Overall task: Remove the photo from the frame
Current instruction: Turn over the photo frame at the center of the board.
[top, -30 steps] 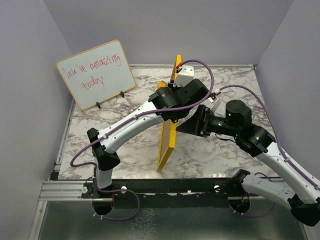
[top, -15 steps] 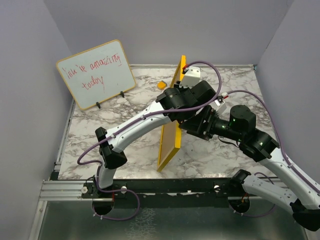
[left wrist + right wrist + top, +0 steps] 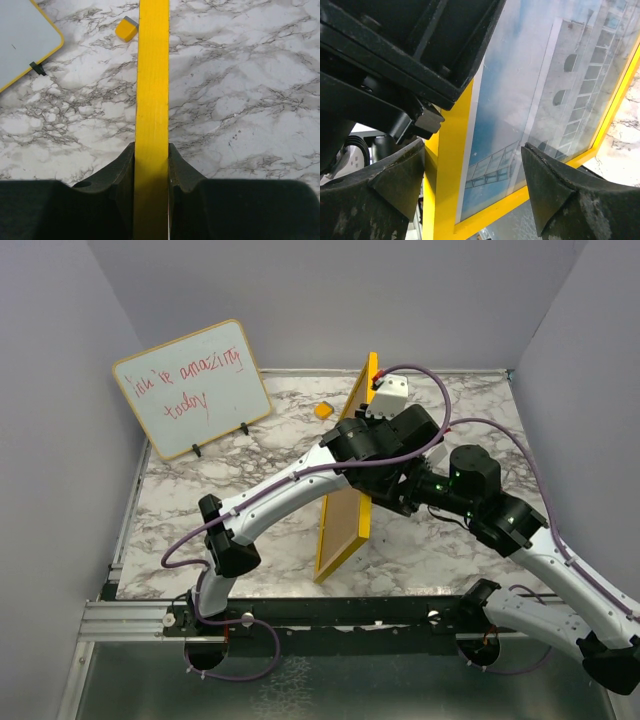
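Observation:
The frame [image 3: 341, 540] stands on its lower edge near the middle of the table, leaning slightly, with its brown back towards the left. My left gripper [image 3: 366, 455] is shut on its yellow top edge [image 3: 152, 90], one finger [image 3: 120, 172] on each side. My right gripper [image 3: 396, 497] is open and empty, close against the frame's front side. In the right wrist view the photo [image 3: 540, 85] of a white building and blue sky sits inside the yellow border [image 3: 447, 165], between my spread fingers [image 3: 547, 182].
A whiteboard [image 3: 192, 388] with red handwriting stands at the back left and also shows in the left wrist view [image 3: 22, 40]. A small yellow block [image 3: 323, 410] lies on the marble behind the frame, also in the left wrist view [image 3: 126, 29]. Grey walls enclose the table.
My left arm has shifted right with the frame's top edge, turning the frame slightly so more of its brown back now shows. My right gripper has moved in closer to the frame's front.

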Available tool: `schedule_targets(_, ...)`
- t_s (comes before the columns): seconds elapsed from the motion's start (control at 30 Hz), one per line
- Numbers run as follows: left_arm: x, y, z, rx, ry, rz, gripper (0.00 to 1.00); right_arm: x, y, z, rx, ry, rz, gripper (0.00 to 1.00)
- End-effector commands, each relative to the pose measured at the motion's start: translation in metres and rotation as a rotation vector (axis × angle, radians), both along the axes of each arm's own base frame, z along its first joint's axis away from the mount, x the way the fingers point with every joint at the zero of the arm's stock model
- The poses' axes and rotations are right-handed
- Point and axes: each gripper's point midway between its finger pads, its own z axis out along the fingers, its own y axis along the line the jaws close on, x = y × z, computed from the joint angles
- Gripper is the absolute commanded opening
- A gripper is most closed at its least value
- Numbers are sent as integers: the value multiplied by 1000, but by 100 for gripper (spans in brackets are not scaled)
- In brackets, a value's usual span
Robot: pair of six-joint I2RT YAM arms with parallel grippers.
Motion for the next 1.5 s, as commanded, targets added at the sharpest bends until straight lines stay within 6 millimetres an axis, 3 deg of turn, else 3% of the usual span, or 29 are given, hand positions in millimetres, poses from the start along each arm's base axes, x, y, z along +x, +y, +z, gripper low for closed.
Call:
schedule_targets(0.0,22,-10,-10,-50,-68,107,0,8,-7,4,4,-20,-65,77)
schedule_targets(0.3,23,-12,-19,-20,-59,101,0,7,-8,-11,-7,5,-69,54)
schedule_targets(0.37,22,-13,-19,-23,-56,99,0,6,-7,-10,0,2,-65,54)
schedule_targets(0.47,23,-14,-18,-27,-57,95,0,8,-9,-8,-11,-1,-77,65)
schedule_targets(0.67,25,-20,-19,-38,-53,91,0,18,-17,-14,-94,-3,-130,66)
schedule_targets(0.87,26,-24,-26,-41,-49,100,0,17,-15,-11,-94,-7,-113,56)
schedule_targets(1.0,27,-25,-28,-33,-48,96,0,16,-22,-16,-84,-3,-149,38)
schedule_targets(1.17,27,-27,-24,-62,-41,89,1,14,-22,-23,-68,7,-154,35)
schedule_targets(1.47,33,-34,-24,-130,18,37,10,21,-30,-27,-128,-14,-187,32)
